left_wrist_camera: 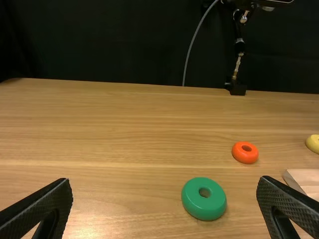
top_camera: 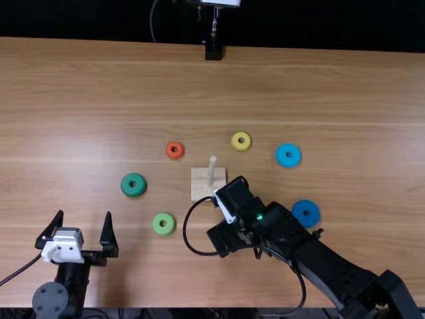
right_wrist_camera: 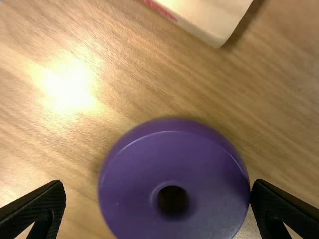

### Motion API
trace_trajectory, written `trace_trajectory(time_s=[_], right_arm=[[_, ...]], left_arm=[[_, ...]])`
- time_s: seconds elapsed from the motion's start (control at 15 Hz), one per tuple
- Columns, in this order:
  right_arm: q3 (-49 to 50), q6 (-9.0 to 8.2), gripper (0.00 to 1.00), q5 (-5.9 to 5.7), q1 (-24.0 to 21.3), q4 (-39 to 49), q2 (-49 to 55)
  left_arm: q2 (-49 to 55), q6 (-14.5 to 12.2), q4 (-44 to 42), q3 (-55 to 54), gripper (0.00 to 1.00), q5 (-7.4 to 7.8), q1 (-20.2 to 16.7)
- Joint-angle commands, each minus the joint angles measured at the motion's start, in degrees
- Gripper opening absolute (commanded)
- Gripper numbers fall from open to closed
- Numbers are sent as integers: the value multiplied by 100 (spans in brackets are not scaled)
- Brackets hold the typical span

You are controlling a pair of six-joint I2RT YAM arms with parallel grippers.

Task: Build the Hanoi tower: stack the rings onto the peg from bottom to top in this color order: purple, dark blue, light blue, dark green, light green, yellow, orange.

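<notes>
Red print (right_wrist_camera: 160, 9), too partial to read, marks the wooden base (top_camera: 199, 186). Between it and the counter's (top_camera: 332, 93) near edge, the right tool (top_camera: 239, 199) spreads wide around the purple ring (right_wrist_camera: 134, 169), hiding it from above. By the near left corner, the left tool (top_camera: 84, 214) gapes too. Six other rings (top_camera: 127, 186) surround the base.

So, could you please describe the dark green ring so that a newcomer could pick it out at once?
On the wooden table, find the pale square base with its upright peg. The dark green ring lies flat on the wood, left of that base in the top view. It is darker and larger than the light green ring, which lies nearer the table's near edge.
</notes>
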State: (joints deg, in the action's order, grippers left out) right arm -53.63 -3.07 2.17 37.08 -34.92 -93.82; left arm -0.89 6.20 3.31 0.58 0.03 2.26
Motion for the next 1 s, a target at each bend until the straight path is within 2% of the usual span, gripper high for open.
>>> trace_trajectory(time_s=[0.0,0.47,0.53,0.6,0.67,0.73,0.8,0.93], right_arm=[[-122,-30,100,-17,-8,-6,-198],[-131,-30,100,-17,-8,-27,-277],[-131,-30,93,-17,-8,-16,-286],[-113,-30,64,-28,-8,-6,-286],[-95,-30,30,-28,-8,-6,-286],[-95,-30,7,-28,-8,-6,-277],[-87,-20,0,-28,-8,-6,-277],[-139,-30,0,-91,-8,-16,-277]], left_arm=[[89,-29,154,-58,100,-67,29],[89,-29,154,-58,100,-67,29],[89,-29,154,-58,100,-67,29],[89,-29,154,-58,100,-67,29],[89,-29,154,-58,100,-67,29],[89,-29,154,-58,100,-67,29],[89,-29,154,-58,100,-67,29],[89,-29,154,-58,100,-67,29]])
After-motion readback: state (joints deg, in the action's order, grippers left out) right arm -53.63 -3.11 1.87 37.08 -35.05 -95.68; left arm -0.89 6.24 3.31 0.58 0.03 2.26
